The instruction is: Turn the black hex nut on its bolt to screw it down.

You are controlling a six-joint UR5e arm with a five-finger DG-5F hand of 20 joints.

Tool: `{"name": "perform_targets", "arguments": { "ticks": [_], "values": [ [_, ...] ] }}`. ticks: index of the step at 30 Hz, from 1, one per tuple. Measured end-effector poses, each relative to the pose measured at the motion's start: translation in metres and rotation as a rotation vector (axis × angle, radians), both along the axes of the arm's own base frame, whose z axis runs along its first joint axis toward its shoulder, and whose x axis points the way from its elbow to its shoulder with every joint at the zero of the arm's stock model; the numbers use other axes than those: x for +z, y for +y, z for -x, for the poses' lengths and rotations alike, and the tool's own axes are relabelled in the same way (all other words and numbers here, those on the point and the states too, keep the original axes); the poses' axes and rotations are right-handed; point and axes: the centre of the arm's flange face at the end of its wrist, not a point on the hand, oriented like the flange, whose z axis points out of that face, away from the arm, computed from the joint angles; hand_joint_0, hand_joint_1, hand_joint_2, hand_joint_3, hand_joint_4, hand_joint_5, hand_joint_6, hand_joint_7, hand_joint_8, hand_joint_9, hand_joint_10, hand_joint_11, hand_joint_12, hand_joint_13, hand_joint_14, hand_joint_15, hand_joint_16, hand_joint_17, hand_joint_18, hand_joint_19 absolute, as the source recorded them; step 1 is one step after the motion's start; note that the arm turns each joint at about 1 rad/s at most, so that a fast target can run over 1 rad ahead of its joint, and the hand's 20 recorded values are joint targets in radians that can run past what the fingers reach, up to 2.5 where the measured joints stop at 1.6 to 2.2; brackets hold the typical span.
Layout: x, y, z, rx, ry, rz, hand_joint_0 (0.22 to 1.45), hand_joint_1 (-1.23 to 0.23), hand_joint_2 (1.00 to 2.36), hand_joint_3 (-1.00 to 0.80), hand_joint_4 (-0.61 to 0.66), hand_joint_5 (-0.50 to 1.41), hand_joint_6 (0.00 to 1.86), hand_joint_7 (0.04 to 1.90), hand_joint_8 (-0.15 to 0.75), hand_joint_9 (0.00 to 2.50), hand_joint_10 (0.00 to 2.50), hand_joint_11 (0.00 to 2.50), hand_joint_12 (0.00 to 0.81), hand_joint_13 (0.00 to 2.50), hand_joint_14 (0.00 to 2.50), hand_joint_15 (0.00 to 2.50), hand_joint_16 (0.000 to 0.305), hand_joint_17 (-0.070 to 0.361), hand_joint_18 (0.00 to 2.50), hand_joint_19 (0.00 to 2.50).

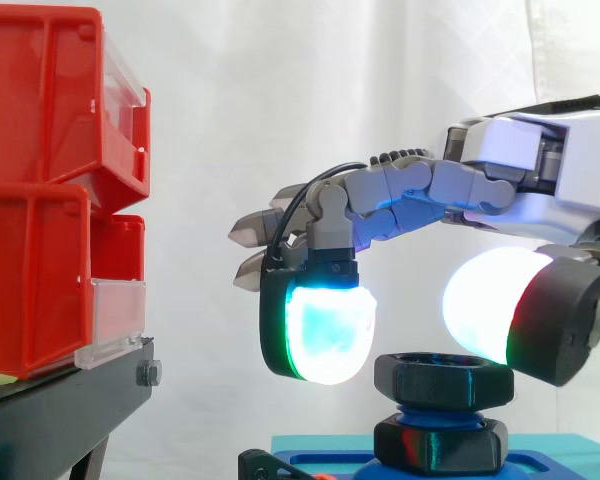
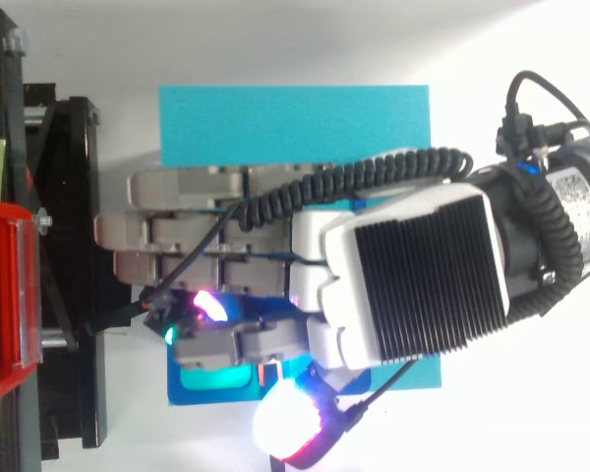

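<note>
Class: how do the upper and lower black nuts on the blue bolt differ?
The upper nut looks wider than the lower nut. The upper nut sits higher up the bolt, with thread showing beneath it; the lower nut sits down at the blue base. Both are black, hexagonal and on one bolt.

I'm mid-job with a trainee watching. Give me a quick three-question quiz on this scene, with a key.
1. True or false: the hand is above the upper black nut.
2. How many black nuts are on the blue bolt? A one; B two; C four.
3. Fill in: the red bins sit on a ____ stand.
Key: 1 true; 2 B, counting the lower nut; 3 black.
</note>
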Motion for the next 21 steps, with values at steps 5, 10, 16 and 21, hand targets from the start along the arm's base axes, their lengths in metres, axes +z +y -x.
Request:
{"name": "perform_targets", "arguments": {
  "ticks": [5, 10, 16, 21],
  "values": [
    [-0.001, 0.009, 0.000, 0.004, 0.012, 0.000, 0.45, -0.24, 1.00, -0.50, 0.14, -0.04, 0.52, 1.38, 0.223, 0.57, 0.00, 0.05, 0.357, 0.31, 0.00, 0.00, 0.044, 0.099, 0.13, 0.21],
    [-0.002, 0.014, 0.001, 0.009, 0.032, 0.002, 0.45, -0.24, 1.00, -0.50, 0.14, -0.04, 0.52, 1.38, 0.225, 0.58, 0.00, 0.05, 0.367, 0.31, 0.00, 0.00, 0.045, 0.101, 0.13, 0.25],
    [0.000, 0.015, 0.000, 0.011, 0.037, 0.003, 0.45, -0.24, 1.00, -0.50, 0.13, -0.04, 0.53, 1.36, 0.225, 0.58, 0.00, 0.04, 0.365, 0.32, 0.00, 0.00, 0.045, 0.102, 0.14, 0.24],
    [-0.002, 0.015, 0.001, 0.012, 0.048, 0.005, 0.45, -0.24, 1.00, -0.50, 0.13, -0.04, 0.56, 1.34, 0.225, 0.60, 0.00, 0.04, 0.358, 0.33, 0.00, 0.00, 0.045, 0.101, 0.14, 0.23]
  ]
}}
